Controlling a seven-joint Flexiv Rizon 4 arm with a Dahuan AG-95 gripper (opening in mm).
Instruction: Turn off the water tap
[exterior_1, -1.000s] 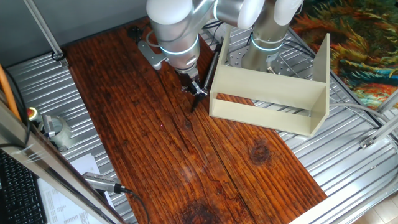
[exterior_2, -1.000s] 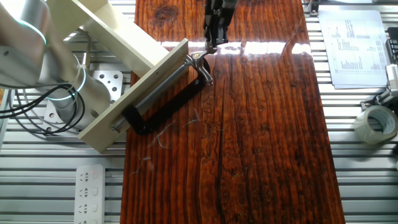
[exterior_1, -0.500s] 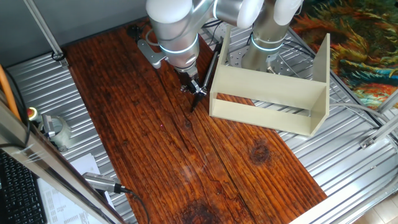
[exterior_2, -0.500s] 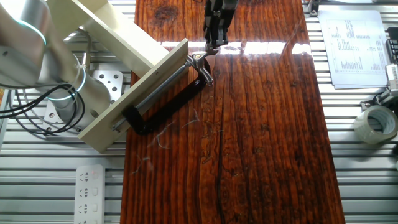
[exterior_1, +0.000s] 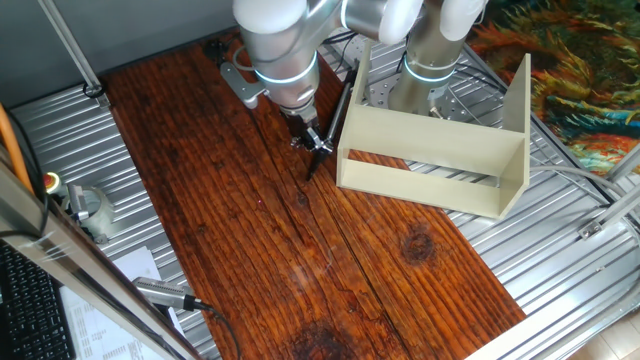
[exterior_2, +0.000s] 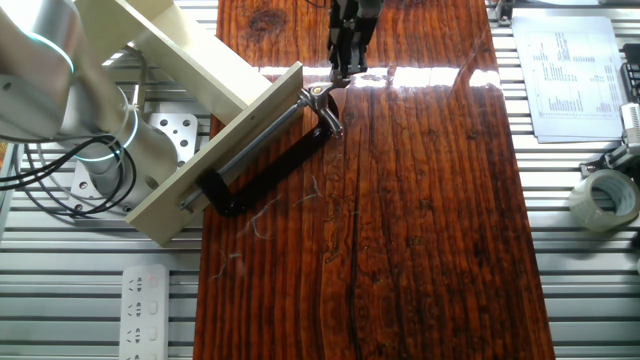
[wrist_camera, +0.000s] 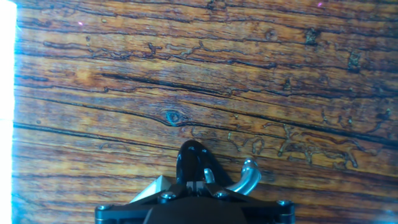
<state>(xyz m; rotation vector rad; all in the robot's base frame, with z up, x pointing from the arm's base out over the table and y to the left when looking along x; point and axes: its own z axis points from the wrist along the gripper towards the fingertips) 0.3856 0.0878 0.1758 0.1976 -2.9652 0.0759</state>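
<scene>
Directly above the water tap (exterior_2: 320, 95), the gripper (exterior_2: 344, 70) is hanging, fingers nearly together, grip impossible to tell; the tap is sitting in the black C-clamp (exterior_2: 268, 165) on the worktop (exterior_2: 420, 220).

A robotics lab: ribbed aluminium bench (exterior_2: 100, 300), wooden board (exterior_2: 420, 220), tape roll (exterior_2: 603, 198), power strip (exterior_2: 150, 305)

A glossy white and silver arm (exterior_1: 275, 40) with glowing teal joint rings ends in dark metal fingers (exterior_2: 349, 55).
</scene>
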